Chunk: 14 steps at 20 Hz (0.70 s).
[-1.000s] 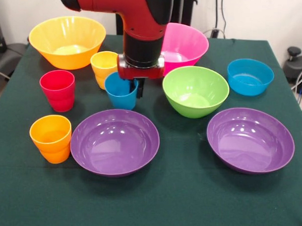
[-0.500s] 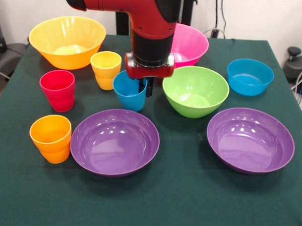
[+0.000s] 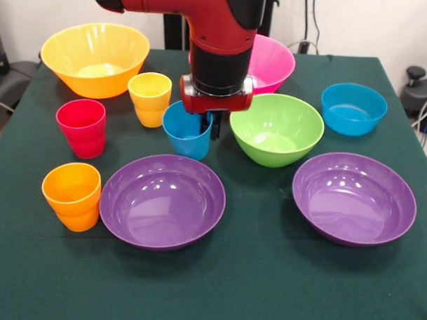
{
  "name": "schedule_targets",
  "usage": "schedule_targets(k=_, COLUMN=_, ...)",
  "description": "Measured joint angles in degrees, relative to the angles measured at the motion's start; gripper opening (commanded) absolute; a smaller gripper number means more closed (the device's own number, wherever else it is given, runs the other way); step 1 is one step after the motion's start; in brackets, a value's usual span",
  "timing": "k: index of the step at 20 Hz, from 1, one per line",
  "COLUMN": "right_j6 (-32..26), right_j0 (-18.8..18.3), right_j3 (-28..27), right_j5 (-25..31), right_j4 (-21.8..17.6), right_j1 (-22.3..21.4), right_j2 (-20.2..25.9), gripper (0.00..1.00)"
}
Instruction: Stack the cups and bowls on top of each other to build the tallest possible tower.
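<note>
Near the counter's (image 3: 265,288) middle, beside the green bowl (image 3: 276,128), the end effector (image 3: 207,125) grips the blue cup's (image 3: 188,131) rim, seemingly carrying it; next comes choosing a base to set it on.

Blue cup (image 3: 187,134) upright, tilted slightly, between yellow cup (image 3: 150,98) and lime green bowl (image 3: 276,128). Red cup (image 3: 81,127) and orange cup (image 3: 72,196) upright at left. Two purple bowls (image 3: 162,201) (image 3: 354,198) in front. Orange-yellow bowl (image 3: 95,58), pink bowl (image 3: 269,62), small blue bowl (image 3: 353,108) behind. Nothing stacked.
</note>
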Motion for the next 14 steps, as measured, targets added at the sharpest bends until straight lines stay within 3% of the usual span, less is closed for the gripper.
schedule_targets(k=14, right_j6=0.0, right_j0=4.4, right_j3=-5.6, right_j5=0.0, right_j4=2.0, right_j1=4.5, right_j2=0.0, gripper=0.0)
